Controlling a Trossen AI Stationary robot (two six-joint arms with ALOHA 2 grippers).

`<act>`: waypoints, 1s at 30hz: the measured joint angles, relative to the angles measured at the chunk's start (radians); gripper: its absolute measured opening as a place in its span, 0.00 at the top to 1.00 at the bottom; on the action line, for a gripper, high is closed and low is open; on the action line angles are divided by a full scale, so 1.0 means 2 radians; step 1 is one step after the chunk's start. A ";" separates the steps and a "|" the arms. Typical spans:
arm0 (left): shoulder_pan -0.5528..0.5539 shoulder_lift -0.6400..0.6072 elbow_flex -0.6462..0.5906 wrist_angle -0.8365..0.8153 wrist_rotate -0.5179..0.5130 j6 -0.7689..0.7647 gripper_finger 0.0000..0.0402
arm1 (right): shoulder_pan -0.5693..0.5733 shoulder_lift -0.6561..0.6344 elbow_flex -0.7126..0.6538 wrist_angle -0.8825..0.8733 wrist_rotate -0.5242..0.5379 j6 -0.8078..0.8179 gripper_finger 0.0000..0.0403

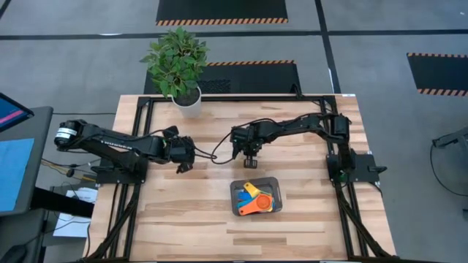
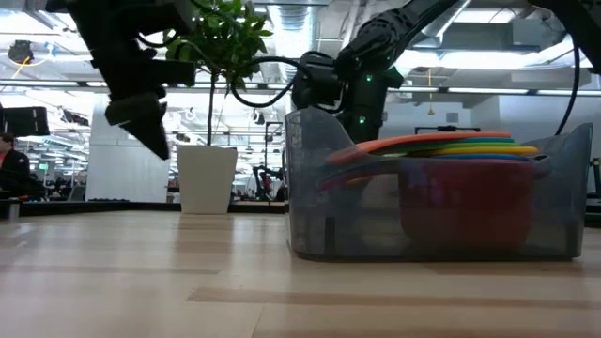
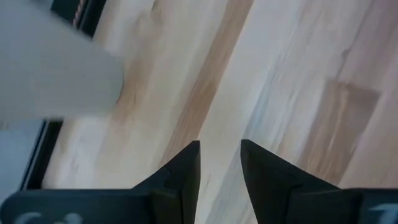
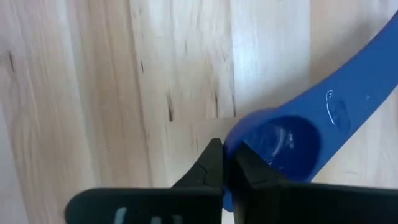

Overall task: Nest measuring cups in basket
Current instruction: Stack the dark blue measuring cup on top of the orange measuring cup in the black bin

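Right gripper (image 4: 227, 163) pinches the blue cup (image 4: 292, 134) by its rim, just behind the basket (image 1: 236, 199), where six cups already nest. Next: carry it over and drop it in. Left gripper (image 3: 219, 163) is moving, slightly open, well left of the basket.
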 joint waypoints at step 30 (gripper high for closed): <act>-0.011 -0.009 0.000 -0.104 -0.047 -0.106 0.77 | 0.177 -0.018 0.156 -0.443 0.038 0.244 0.98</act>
